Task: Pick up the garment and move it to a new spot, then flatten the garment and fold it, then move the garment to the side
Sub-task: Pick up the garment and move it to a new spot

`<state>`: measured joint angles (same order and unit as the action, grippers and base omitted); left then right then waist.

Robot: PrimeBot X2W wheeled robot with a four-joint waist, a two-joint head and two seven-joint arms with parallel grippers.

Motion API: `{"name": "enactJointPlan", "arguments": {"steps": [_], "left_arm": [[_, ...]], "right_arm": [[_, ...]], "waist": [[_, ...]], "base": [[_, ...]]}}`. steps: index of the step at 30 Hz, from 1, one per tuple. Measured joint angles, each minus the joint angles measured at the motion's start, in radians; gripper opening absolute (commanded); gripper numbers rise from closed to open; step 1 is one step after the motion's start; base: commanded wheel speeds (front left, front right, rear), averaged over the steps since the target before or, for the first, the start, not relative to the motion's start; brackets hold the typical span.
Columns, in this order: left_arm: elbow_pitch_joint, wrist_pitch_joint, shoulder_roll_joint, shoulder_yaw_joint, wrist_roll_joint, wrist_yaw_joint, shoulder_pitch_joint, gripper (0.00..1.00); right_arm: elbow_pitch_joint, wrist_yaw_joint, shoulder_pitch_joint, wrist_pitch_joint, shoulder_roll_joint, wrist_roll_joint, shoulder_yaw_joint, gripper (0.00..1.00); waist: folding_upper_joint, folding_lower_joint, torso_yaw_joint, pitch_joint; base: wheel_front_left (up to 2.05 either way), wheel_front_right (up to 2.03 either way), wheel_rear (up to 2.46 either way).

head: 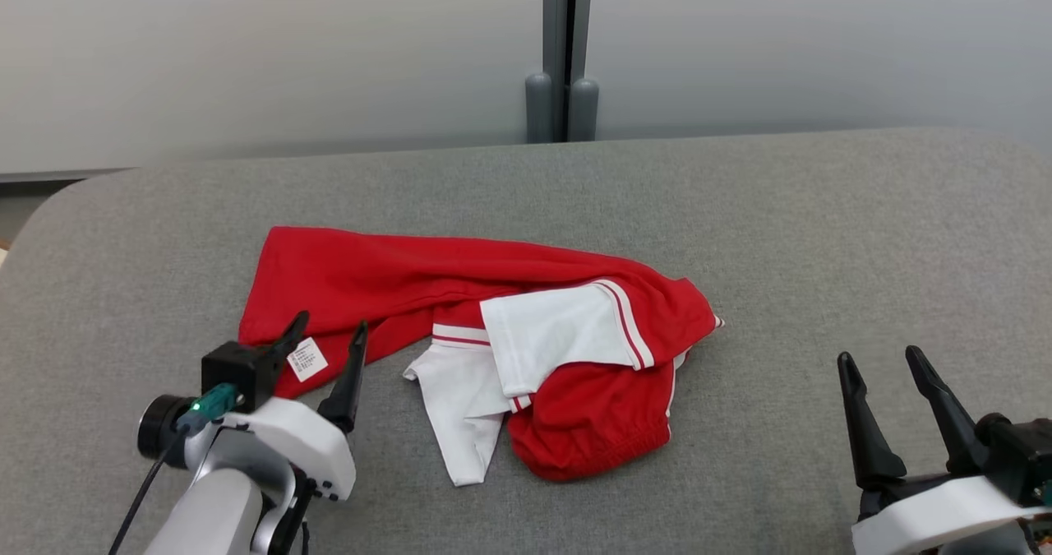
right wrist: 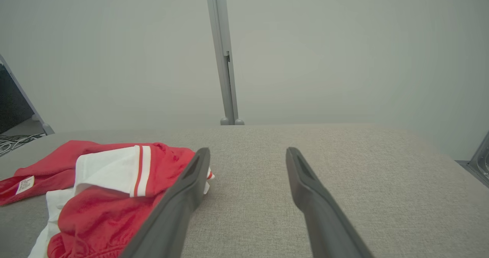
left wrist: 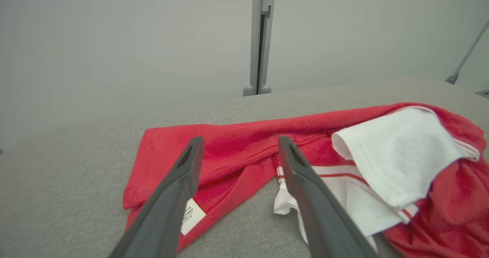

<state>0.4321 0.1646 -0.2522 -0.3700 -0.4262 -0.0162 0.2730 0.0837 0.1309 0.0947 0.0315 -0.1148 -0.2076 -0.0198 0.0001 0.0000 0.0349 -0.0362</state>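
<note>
A red garment [head: 394,279] with white sleeves and red-striped trim lies crumpled on the grey table [head: 822,234], left of centre. Its white care label [head: 307,359] shows at the near left hem. My left gripper [head: 329,337] hovers open at that hem, its fingers either side of the label and empty. In the left wrist view the garment [left wrist: 244,143] spreads beyond the open left gripper [left wrist: 238,141]. My right gripper [head: 883,362] stands open and empty at the lower right, well clear of the cloth. The right wrist view shows the garment [right wrist: 99,208] to the left of the right gripper [right wrist: 248,153].
A pale wall with a grey vertical post [head: 563,53] runs behind the table's far edge. Bare grey tabletop stretches to the right of the garment and along the back. The table's rounded left corner [head: 57,201] is near my left arm.
</note>
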Motion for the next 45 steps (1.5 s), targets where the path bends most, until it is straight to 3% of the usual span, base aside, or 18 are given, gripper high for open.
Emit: {"name": "enactJointPlan", "arguments": {"steps": [7, 18, 20, 24, 33, 40, 45], "left_arm": [[0.24, -0.055, 0.025, -0.058, 0.008, -0.07, 0.178, 1.0], [0.578, -0.243, 0.018, -0.129, 0.012, -0.107, 0.4, 1.0], [0.606, -0.263, 0.017, -0.136, 0.01, -0.111, 0.428, 0.0], [0.628, -0.237, 0.017, -0.148, 0.003, -0.114, 0.451, 0.0], [0.541, -0.011, 0.023, -0.114, -0.063, -0.114, 0.454, 0.0], [0.322, 0.067, 0.017, -0.073, -0.136, -0.113, 0.453, 0.0], [0.135, 0.065, 0.01, -0.034, -0.166, -0.077, 0.45, 0.0]], "right_arm": [[-0.008, 0.0, -0.062, -0.008, -0.013, -0.003, -0.035, 1.0], [-0.043, 0.0, -0.123, -0.032, -0.017, -0.014, -0.054, 1.0], [-0.05, 0.0, -0.127, -0.038, -0.018, -0.015, -0.054, 1.0], [-0.063, 0.0, -0.137, -0.042, -0.018, -0.019, -0.052, 1.0], [-0.062, 0.0, -0.129, -0.044, -0.012, -0.015, -0.02, 1.0], [-0.038, 0.0, -0.089, -0.031, 0.008, -0.01, 0.0, 1.0], [-0.025, 0.0, -0.066, -0.023, 0.021, -0.01, 0.006, 1.0]], "waist": [[0.0, 0.0, -0.034, -0.09], [0.0, 0.0, -0.102, -0.194], [0.0, 0.0, -0.108, -0.202], [0.0, 0.0, -0.11, -0.206], [0.0, 0.0, -0.08, -0.163], [0.0, 0.0, -0.02, -0.106], [0.0, 0.0, 0.032, -0.075]], "base": [[0.0, 0.0, 0.0], [0.0, 0.0, 0.0], [0.0, 0.0, 0.0], [0.0, 0.0, 0.0], [0.0, 0.0, 0.0], [0.0, 0.0, 0.0], [0.0, 0.0, 0.0]]}}
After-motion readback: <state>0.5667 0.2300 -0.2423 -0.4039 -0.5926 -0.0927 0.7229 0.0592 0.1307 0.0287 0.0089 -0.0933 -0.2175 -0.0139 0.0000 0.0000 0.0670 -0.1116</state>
